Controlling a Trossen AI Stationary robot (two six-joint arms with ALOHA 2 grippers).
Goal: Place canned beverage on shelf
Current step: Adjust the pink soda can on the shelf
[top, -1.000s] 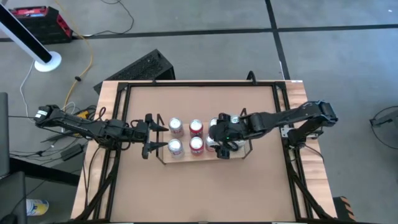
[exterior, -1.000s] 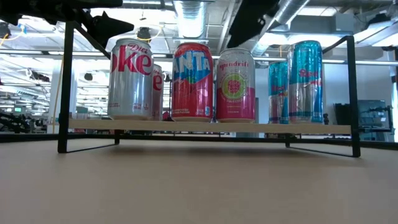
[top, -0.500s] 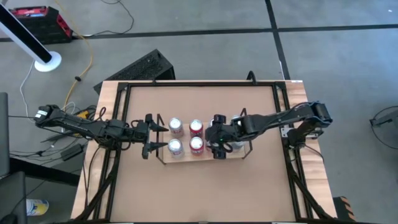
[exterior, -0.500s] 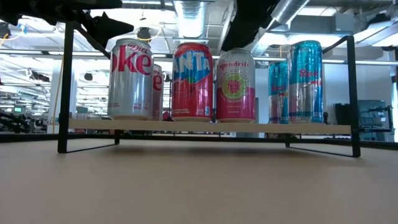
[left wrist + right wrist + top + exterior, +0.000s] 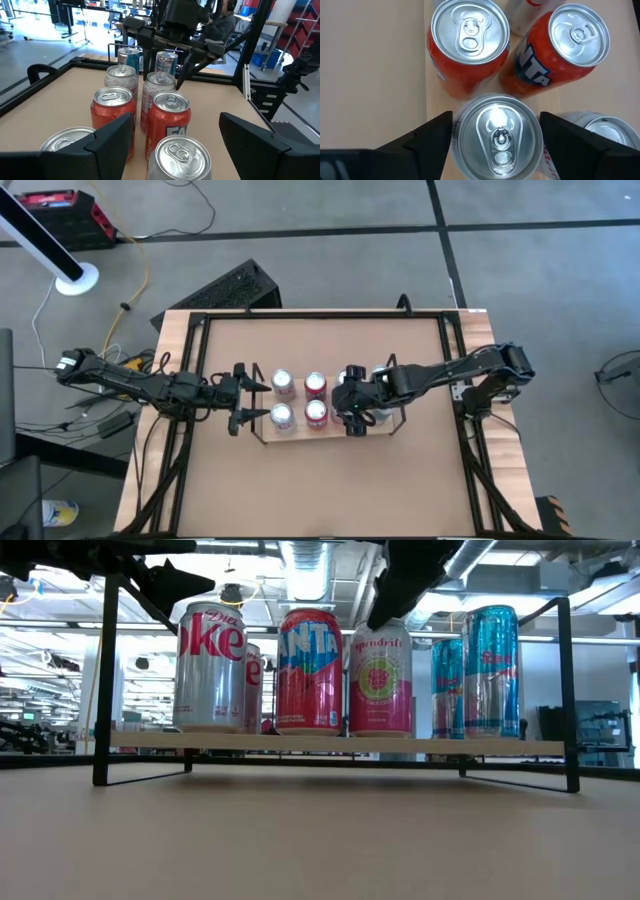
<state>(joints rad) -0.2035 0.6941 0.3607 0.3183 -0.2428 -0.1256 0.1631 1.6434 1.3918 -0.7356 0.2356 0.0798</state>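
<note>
Centre of the high view: the right gripper (image 5: 352, 406) straddles the pink Spindrift can (image 5: 379, 678), fingers closed on it from either side, the can upright on the shelf (image 5: 330, 744) beside the Fanta can (image 5: 309, 670). At centre-left the left gripper (image 5: 240, 393) hangs open beside the shelf's end. Looks nearly done, only a release and retreat left, I'd judge.

Cans (image 5: 300, 400) on shelf (image 5: 262, 432) (grippers flanking)
</note>
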